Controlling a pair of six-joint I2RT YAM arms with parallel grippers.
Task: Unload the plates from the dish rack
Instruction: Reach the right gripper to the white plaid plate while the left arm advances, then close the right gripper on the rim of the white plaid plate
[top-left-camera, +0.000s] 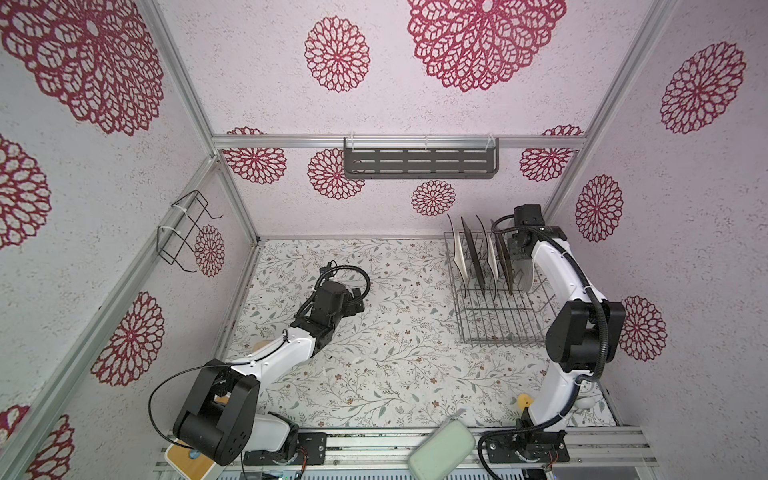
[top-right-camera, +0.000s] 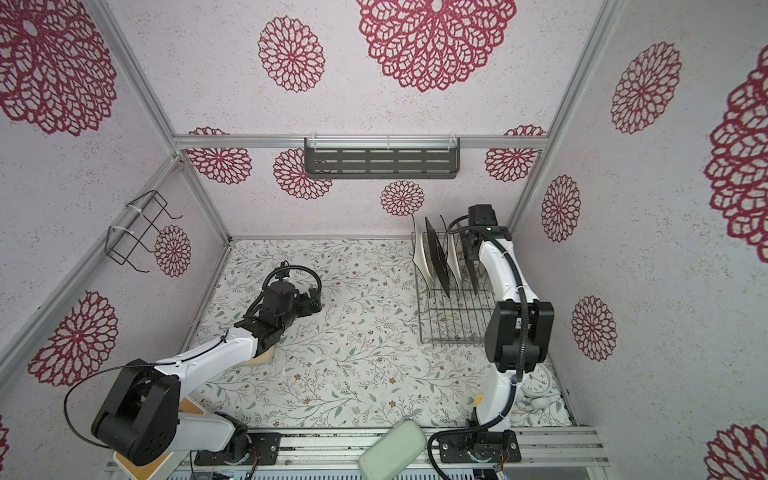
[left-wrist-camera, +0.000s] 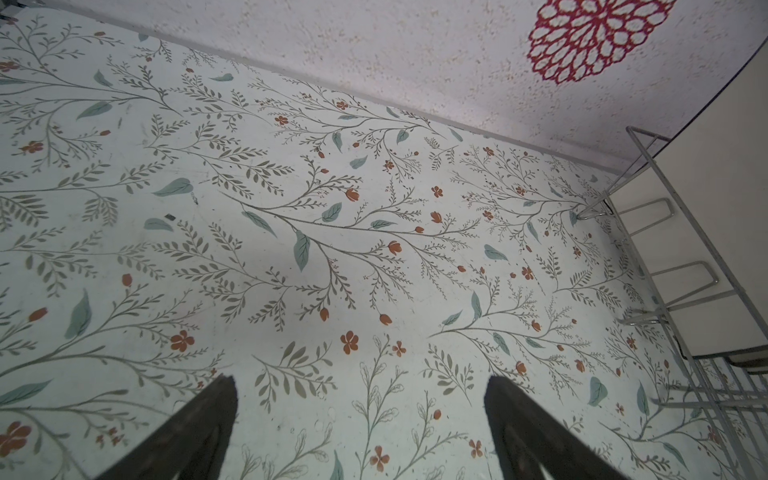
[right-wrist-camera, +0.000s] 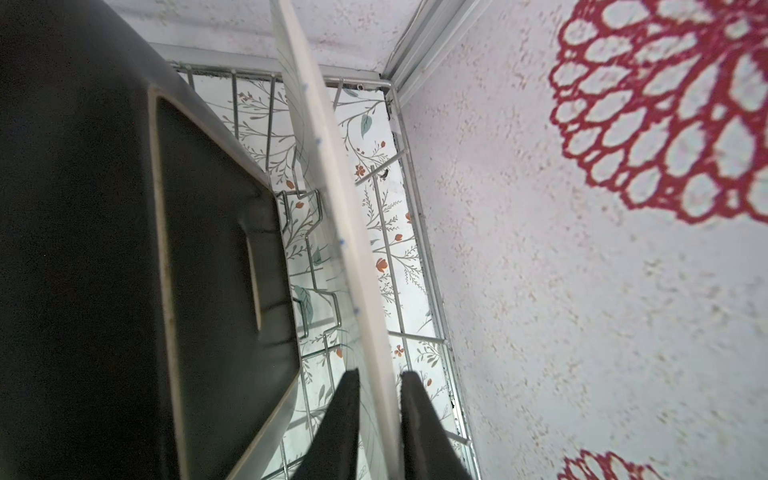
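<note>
- The right hand (right-wrist-camera: 376, 374) reaches down into the far end of the dish rack (top-left-camera: 498, 322) (top-right-camera: 449, 326). Its two dark fingers (right-wrist-camera: 340, 419) are drawn in tight on either side of the rim of the round cream plate (right-wrist-camera: 332, 199).
- Small blue dots show along the rim of that plate, which stands on edge in the slot nearest the right wall, its lower edge down among the wire prongs.
- In a top view, four more plates stand upright in a row to its left. A white plate with a black rim (top-left-camera: 459, 253) is at the outer end, followed by a dark brown plate (top-left-camera: 473, 255), a pale plate (top-left-camera: 490, 257) and a second dark plate (top-left-camera: 503, 262).
- The second dark plate is just beside the gripped one, and its underside fills one side of the right wrist view.
- The rack sits in the far right corner of the floral tabletop (top-left-camera: 395, 365), close against the right wall. All five plates crowd its far half.
- The left hand (left-wrist-camera: 361, 380) (top-left-camera: 358, 300) hovers low over the tabletop left of centre, well apart from the rack. Its fingers are spread wide with nothing between them.
- A dark grey slotted shelf (top-left-camera: 419, 162) hangs on the back wall, and a black wire holder (top-left-camera: 183, 232) on the left wall.
</note>
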